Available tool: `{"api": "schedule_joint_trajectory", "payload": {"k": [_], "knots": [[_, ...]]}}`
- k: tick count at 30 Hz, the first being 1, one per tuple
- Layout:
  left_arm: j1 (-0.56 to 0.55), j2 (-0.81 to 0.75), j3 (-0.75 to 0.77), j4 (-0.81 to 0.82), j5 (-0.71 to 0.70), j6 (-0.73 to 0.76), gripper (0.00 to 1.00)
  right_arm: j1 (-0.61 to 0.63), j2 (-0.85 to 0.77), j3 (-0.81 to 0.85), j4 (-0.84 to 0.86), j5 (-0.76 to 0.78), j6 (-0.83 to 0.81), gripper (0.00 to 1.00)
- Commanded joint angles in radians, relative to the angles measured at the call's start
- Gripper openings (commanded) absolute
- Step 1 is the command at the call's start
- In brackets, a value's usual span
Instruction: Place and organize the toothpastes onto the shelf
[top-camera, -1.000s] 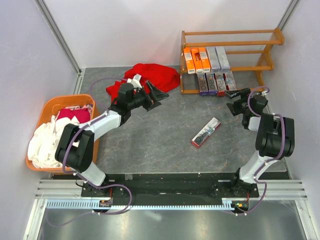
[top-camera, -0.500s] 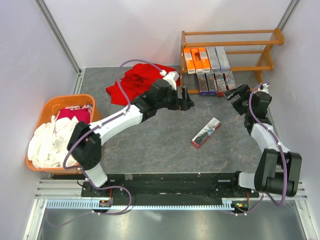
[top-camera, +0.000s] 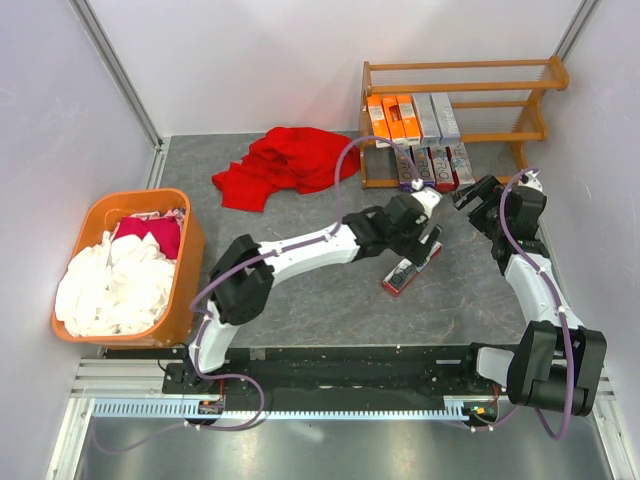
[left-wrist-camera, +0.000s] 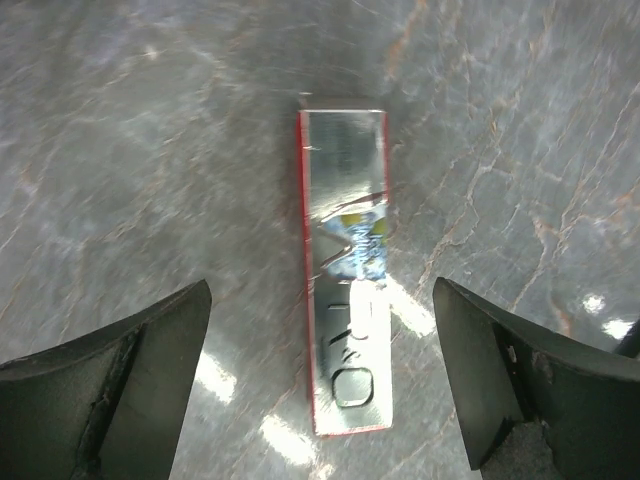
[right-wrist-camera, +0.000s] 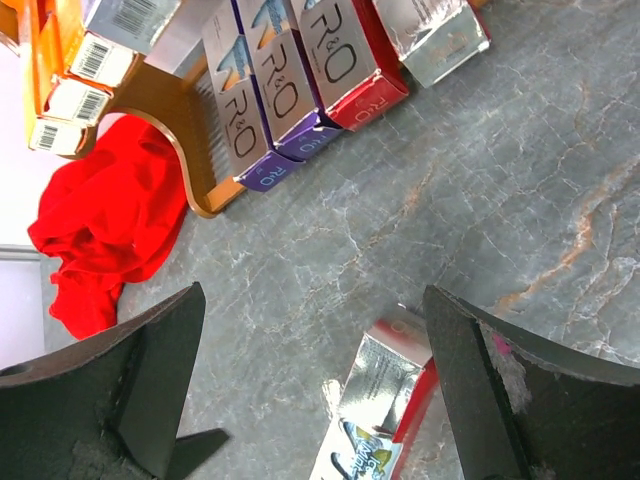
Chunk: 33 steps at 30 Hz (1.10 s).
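Note:
One silver and red toothpaste box (top-camera: 411, 267) lies loose on the table. My left gripper (top-camera: 429, 233) hovers right above it, open and empty. In the left wrist view the box (left-wrist-camera: 346, 270) lies lengthwise between the open fingers (left-wrist-camera: 130, 380), below them. My right gripper (top-camera: 477, 196) is open and empty near the shelf's foot. The wooden shelf (top-camera: 460, 68) holds orange boxes (top-camera: 392, 118) and silver-grey boxes (top-camera: 437, 115) on its middle tier. Purple and red boxes (top-camera: 432, 165) lie on its bottom tier. The right wrist view shows these lettered boxes (right-wrist-camera: 290, 80) and the loose box (right-wrist-camera: 385, 410).
A red cloth (top-camera: 290, 160) lies left of the shelf and also shows in the right wrist view (right-wrist-camera: 100, 230). An orange basket (top-camera: 140, 194) of laundry stands at the left edge. White walls close the back and sides.
My left arm moved a short way from beside the red cloth to above the loose box. My right arm stretched up toward the shelf's right foot.

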Motion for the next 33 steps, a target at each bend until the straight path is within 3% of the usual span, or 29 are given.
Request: {"api": "schedule_joint_trajectory", "payload": {"k": [1, 14, 20, 23, 27, 33], "knots": [[-0.047, 0.097, 0.140, -0.084, -0.071, 0.128, 1.00, 0.002, -0.007, 0.038, -0.013, 0.020, -0.022, 0.98], [-0.067, 0.284, 0.278, -0.135, -0.086, 0.102, 1.00, 0.002, 0.005, 0.043, -0.068, 0.082, -0.019, 0.98], [-0.067, 0.349, 0.343, -0.151, -0.065, 0.082, 0.94, 0.000, 0.016, 0.044, -0.073, 0.086, -0.019, 0.98], [-0.067, 0.359, 0.355, -0.159, -0.066, 0.076, 0.84, 0.000, 0.019, 0.044, -0.073, 0.085, -0.019, 0.98], [-0.065, 0.353, 0.355, -0.165, -0.088, 0.073, 0.60, 0.000, 0.019, 0.047, -0.076, 0.085, -0.020, 0.98], [-0.058, 0.303, 0.334, -0.168, -0.114, 0.056, 0.51, -0.001, 0.022, 0.052, -0.077, 0.074, -0.017, 0.98]]}}
